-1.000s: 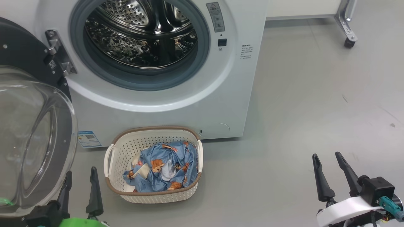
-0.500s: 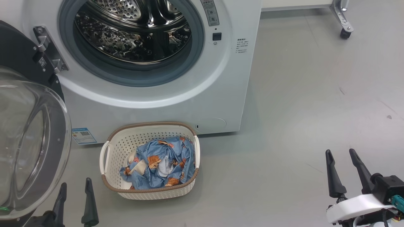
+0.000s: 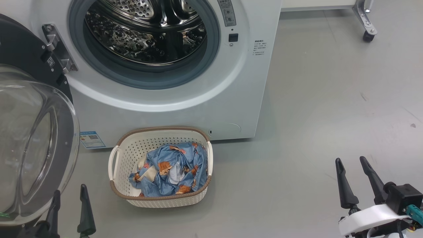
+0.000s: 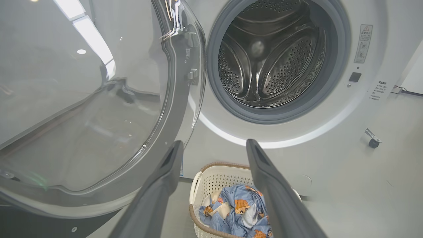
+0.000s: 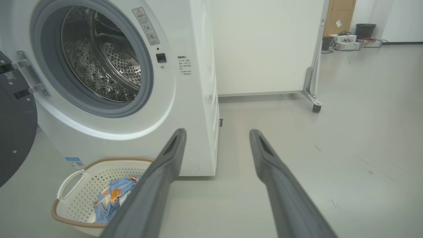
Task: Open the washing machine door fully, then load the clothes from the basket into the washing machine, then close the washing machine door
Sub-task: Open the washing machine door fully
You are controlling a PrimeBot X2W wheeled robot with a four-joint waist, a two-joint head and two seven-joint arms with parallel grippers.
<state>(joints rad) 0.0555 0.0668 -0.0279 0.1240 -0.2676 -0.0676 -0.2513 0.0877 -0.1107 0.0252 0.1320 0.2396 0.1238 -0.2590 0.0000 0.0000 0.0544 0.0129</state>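
Operator: From the head, where are the clothes [image 3: 172, 170]?
Observer: Heaped in the basket [image 3: 145, 147] on the floor, at the washing machine [image 3: 251, 82] foot. The washing machine door [image 3: 33, 142] stands swung left, so the drum is free.
Operator: Wrist views?
Observer: Left gripper [image 4: 214, 141], then right gripper [image 5: 218, 130]: both gape empty, I think ready for grasping.

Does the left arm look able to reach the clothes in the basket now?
Probably yes: the open left end effector sits beside the basket, whose clothes lie uncovered; nothing stands between them.
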